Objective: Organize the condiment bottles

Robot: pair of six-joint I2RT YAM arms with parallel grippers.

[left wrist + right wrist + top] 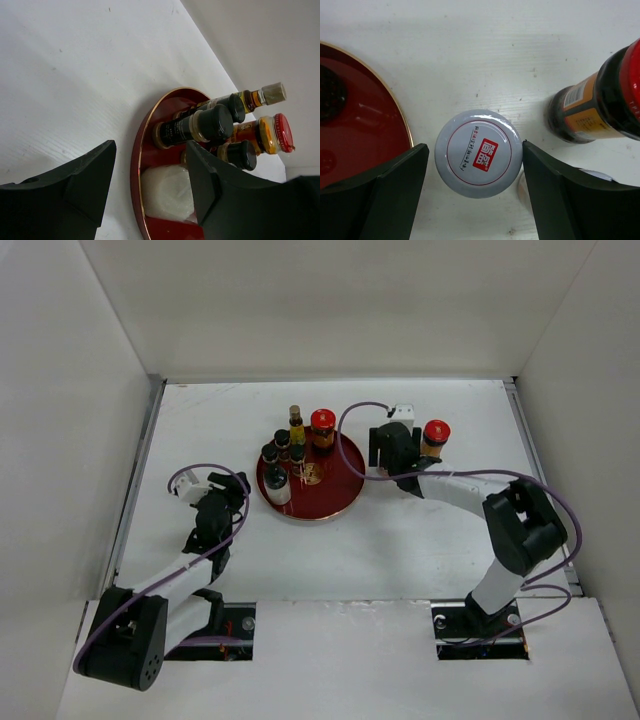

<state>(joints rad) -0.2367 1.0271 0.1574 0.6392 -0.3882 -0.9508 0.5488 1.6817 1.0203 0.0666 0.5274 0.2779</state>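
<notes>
Right wrist view: right gripper (pixel 475 149) open, fingers straddling white-lidded jar (pixel 479 153) upright on table (pixel 495 45), slim gap at one finger, not clamped. Red-lidded jar (pixel 590 107) just beside it, off tray (pixel 365 115). Top view: other bottles (pixel 272 455) clustered on tray's far-left part. Left gripper (pixel 151 147) open, empty, near tray edge

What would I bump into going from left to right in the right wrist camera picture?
dark-red tray → white-lidded jar → red-lidded jar
</notes>
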